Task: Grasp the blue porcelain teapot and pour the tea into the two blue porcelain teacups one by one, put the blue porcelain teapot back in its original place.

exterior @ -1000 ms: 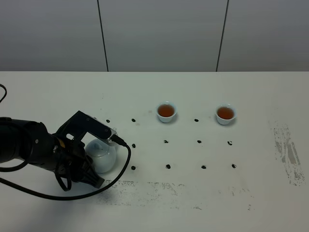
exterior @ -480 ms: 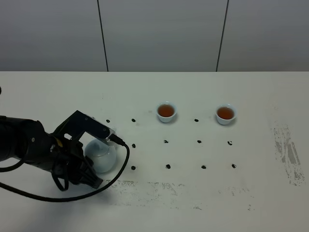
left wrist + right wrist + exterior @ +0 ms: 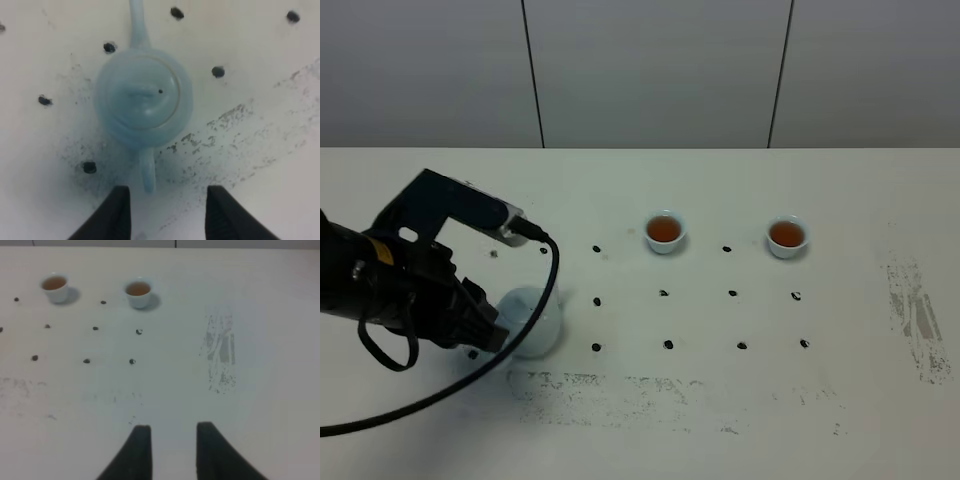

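Note:
The blue porcelain teapot (image 3: pixel 142 97) stands upright on the white table, lid on, its loop handle (image 3: pixel 146 172) pointing at my left gripper (image 3: pixel 167 202). That gripper hovers above and behind the handle, open, with nothing between its fingers. From the high camera the teapot (image 3: pixel 535 318) shows at the front left, half hidden by my left arm (image 3: pixel 410 280). The two blue porcelain teacups (image 3: pixel 664 232) (image 3: pixel 787 237) stand apart at mid-table, each holding brown tea. They also appear in the right wrist view (image 3: pixel 55 287) (image 3: pixel 138 292), well ahead of my right gripper (image 3: pixel 170 432), whose fingers stand slightly apart and empty.
Small black dots (image 3: pixel 668 344) mark a grid on the table (image 3: pixel 720 190). Grey scuff marks run along the front (image 3: pixel 620 385) and at the right (image 3: pixel 920 315). A black cable (image 3: pixel 548 290) loops from the left arm past the teapot. A grey panelled wall stands behind.
My left gripper opened and let go of the teapot's handle. The left arm then rose and drew back to the left, leaving the teapot standing on the table.

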